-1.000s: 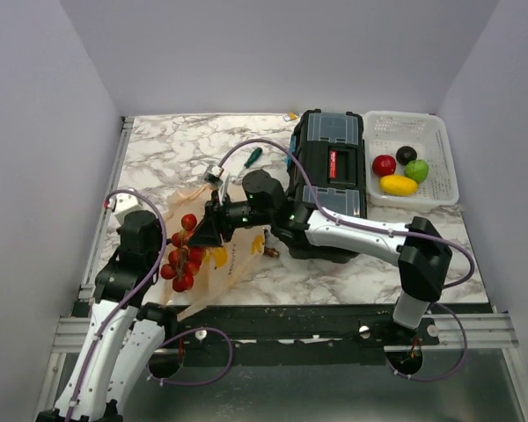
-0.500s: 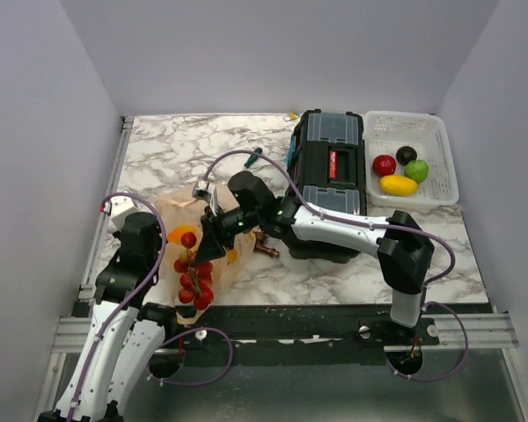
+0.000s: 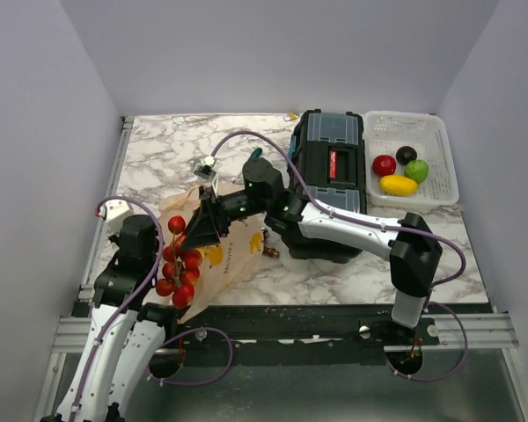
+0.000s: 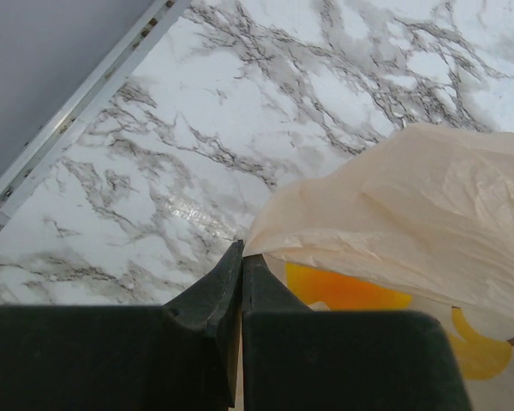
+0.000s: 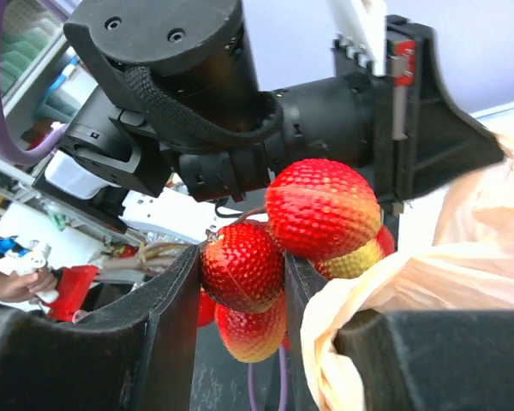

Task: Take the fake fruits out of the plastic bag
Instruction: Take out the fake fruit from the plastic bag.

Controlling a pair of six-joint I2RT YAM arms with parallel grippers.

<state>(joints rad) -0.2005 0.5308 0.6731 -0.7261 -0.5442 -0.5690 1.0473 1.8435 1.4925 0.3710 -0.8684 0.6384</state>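
Observation:
The peach-orange plastic bag [image 3: 220, 251] lies at the table's front left, with orange-yellow pieces [image 4: 347, 291] showing through it. My left gripper [image 4: 241, 255] is shut on the bag's edge [image 4: 265, 244]. My right gripper [image 3: 194, 239] is shut on the cluster of small red berries [image 3: 178, 264], which hangs out of the bag beside my left wrist; the berries [image 5: 244, 267] sit between its fingers. A red ball [image 3: 384, 164], dark ball [image 3: 406, 155], green ball [image 3: 416, 170] and yellow oval [image 3: 398, 185] lie in the white basket [image 3: 440, 141].
A black toolbox [image 3: 330, 176] stands right of the bag, under my right forearm. A brown metal tap [image 3: 269, 251] lies by the bag's right edge. A green-handled tool [image 3: 253, 156] lies behind. Marble tabletop stretches to the back left.
My right gripper has moved left and back a little with the berry cluster, which now hangs further left over the bag's front edge. My left gripper still grips the bag.

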